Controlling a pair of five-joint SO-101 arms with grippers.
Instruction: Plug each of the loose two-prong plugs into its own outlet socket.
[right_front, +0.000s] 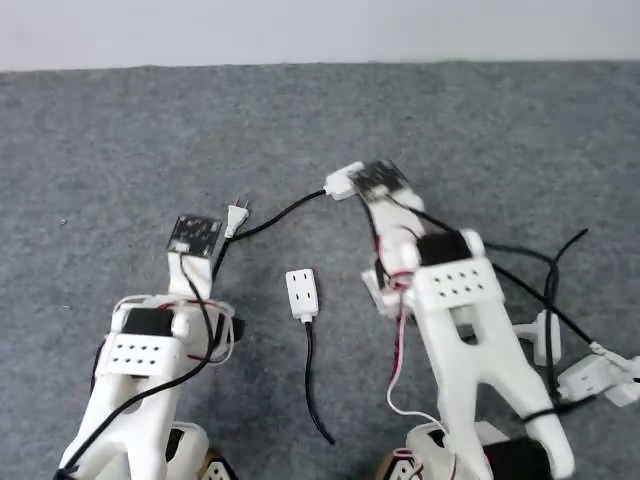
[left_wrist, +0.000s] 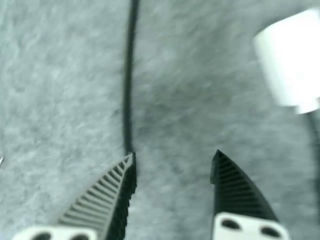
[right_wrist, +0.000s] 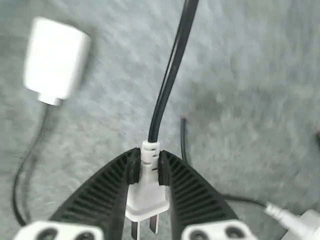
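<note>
right gripper clamps the white plug (prongs toward its wrist); left gripper gapes, a black cord just beside it.

White plastic arms, black ribbed fingers (screw holes at their white bases), red and black wiring.
</note>
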